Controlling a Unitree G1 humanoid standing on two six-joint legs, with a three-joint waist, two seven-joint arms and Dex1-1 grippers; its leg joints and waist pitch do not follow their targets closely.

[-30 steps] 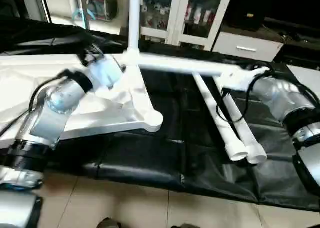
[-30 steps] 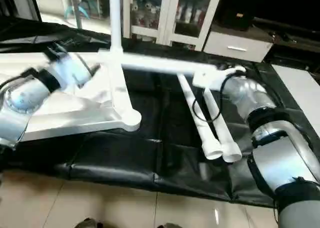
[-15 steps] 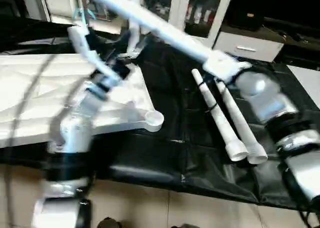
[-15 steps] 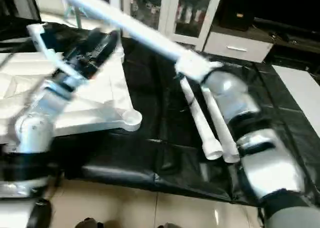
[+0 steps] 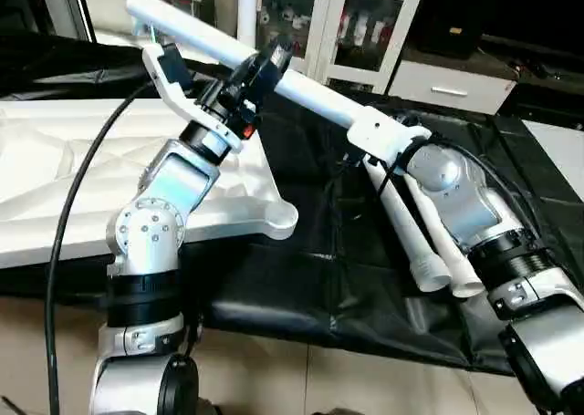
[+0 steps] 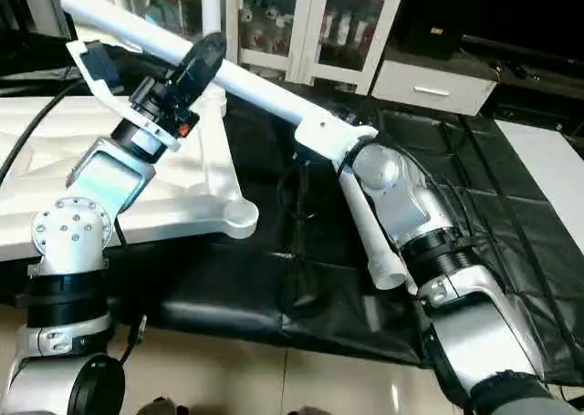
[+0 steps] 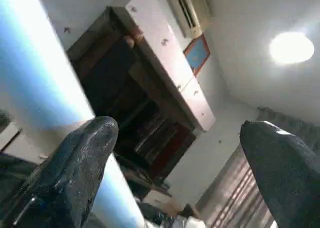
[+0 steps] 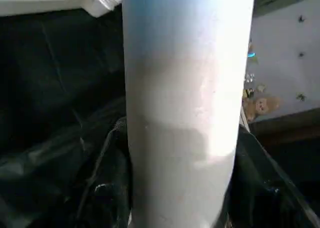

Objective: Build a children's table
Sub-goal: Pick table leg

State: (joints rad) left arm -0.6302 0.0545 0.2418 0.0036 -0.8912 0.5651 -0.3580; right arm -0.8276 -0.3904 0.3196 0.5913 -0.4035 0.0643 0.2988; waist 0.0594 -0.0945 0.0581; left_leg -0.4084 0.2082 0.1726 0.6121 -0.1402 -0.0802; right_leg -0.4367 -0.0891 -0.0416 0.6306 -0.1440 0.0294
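Observation:
The children's table top (image 5: 55, 169) lies upside down at the left, ribs up, with a round corner socket (image 5: 279, 219) at its near right corner. One white leg (image 5: 246, 9) stands upright at its far corner. My right gripper (image 5: 372, 134) is shut on another leg (image 5: 192, 34), which slants up toward the far left; the tube (image 8: 185, 102) sits between its fingers (image 8: 107, 190). My left gripper (image 5: 266, 61) is raised beside that leg's middle and stands open, the leg (image 7: 30, 72) next to one finger (image 7: 82, 163). Two more legs (image 5: 415, 237) lie on the mat.
A black mat (image 5: 301, 278) covers a table under the parts, with pale tiles (image 5: 301, 388) at its near edge. A white glass-door cabinet (image 5: 351, 27) and a low white drawer unit (image 5: 452, 85) stand behind. A black cable (image 5: 78, 196) runs along my left arm.
My right arm has swung the held leg from level to slanting up toward the far left. My left arm has moved higher, and its gripper is now up beside the leg.

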